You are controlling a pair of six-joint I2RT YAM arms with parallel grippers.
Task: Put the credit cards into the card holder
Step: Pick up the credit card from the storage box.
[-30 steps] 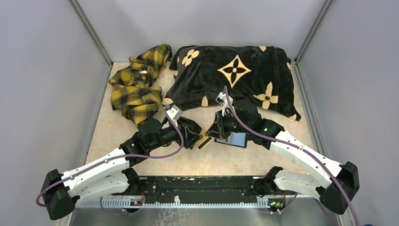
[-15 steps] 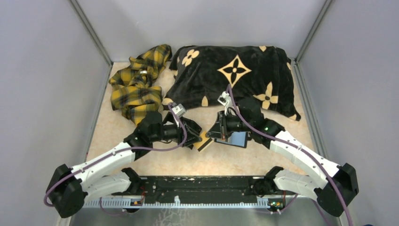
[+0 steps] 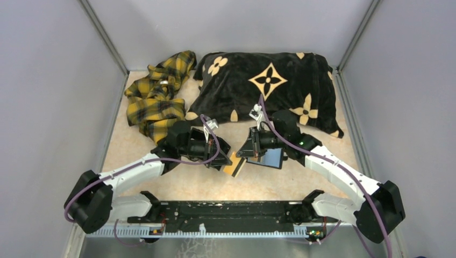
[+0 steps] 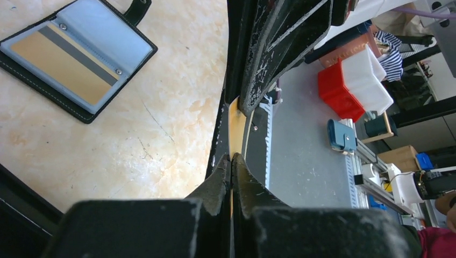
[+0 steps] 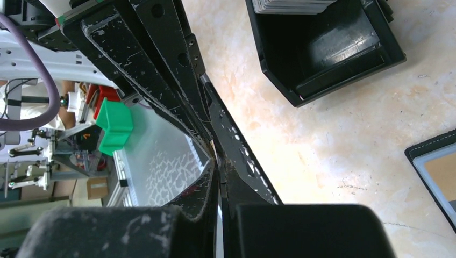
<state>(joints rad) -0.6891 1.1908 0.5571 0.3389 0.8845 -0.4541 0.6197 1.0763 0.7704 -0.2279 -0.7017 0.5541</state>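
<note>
My L tool [image 4: 231,161] goes from apart to clamped on credit card [image 4: 235,124]; R tool [image 5: 218,159] pinches it too. Handover, I reckon; card holder [image 4: 75,59] lies open, 10 o'clock in the left wrist view.

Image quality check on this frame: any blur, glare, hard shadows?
Top external: even light, sharp, only soft shadows on the table. Left wrist: left fingers blur near the lens; card holder crisp. Right wrist: right fingers likewise soft up close; mild sheen inside the tray, nothing blown out.
</note>
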